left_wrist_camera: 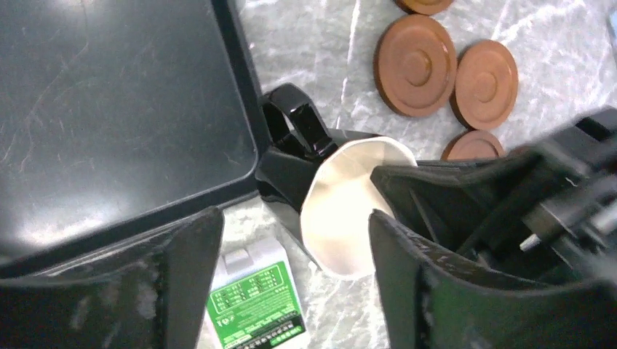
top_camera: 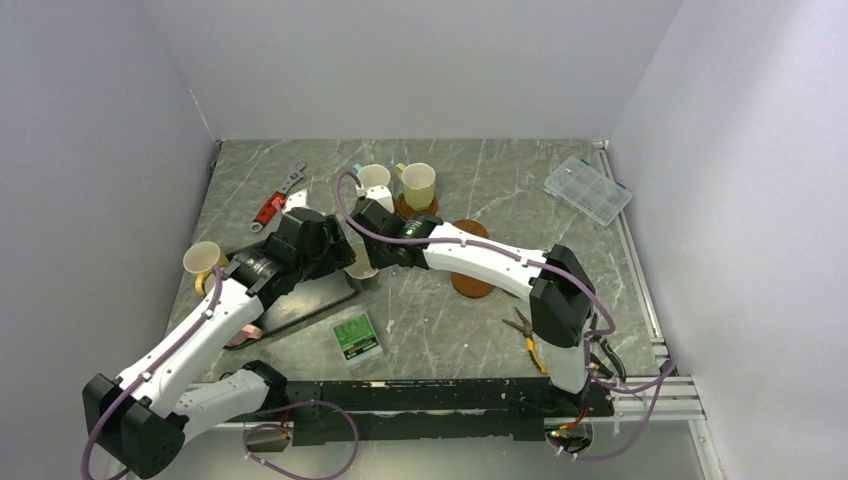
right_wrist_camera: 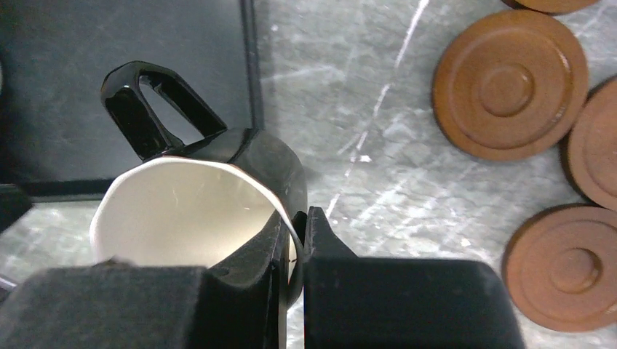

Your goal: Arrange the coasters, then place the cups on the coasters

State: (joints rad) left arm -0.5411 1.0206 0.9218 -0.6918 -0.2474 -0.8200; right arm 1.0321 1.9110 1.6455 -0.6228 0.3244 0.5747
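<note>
My right gripper [right_wrist_camera: 297,222] is shut on the rim of the black cup [right_wrist_camera: 255,156], one finger inside its cream bowl and one outside. The cup is in the air near the corner of the black tray [left_wrist_camera: 109,109]. My left gripper [left_wrist_camera: 295,218] is open just short of the same black cup [left_wrist_camera: 298,156], touching nothing. Several reddish-brown coasters [right_wrist_camera: 509,83] [right_wrist_camera: 564,269] [right_wrist_camera: 596,145] lie bare on the table to the right. Farther back, an olive-yellow cup [top_camera: 418,185] stands on a coaster [top_camera: 415,208], with a pale cup [top_camera: 373,180] beside it. A yellow cup [top_camera: 202,260] stands at the left.
A green-labelled box [top_camera: 356,337] lies near the tray's front corner. A red-handled wrench [top_camera: 275,205] lies at the back left, a clear plastic case [top_camera: 588,190] at the back right, and pliers [top_camera: 525,335] near the right arm's base.
</note>
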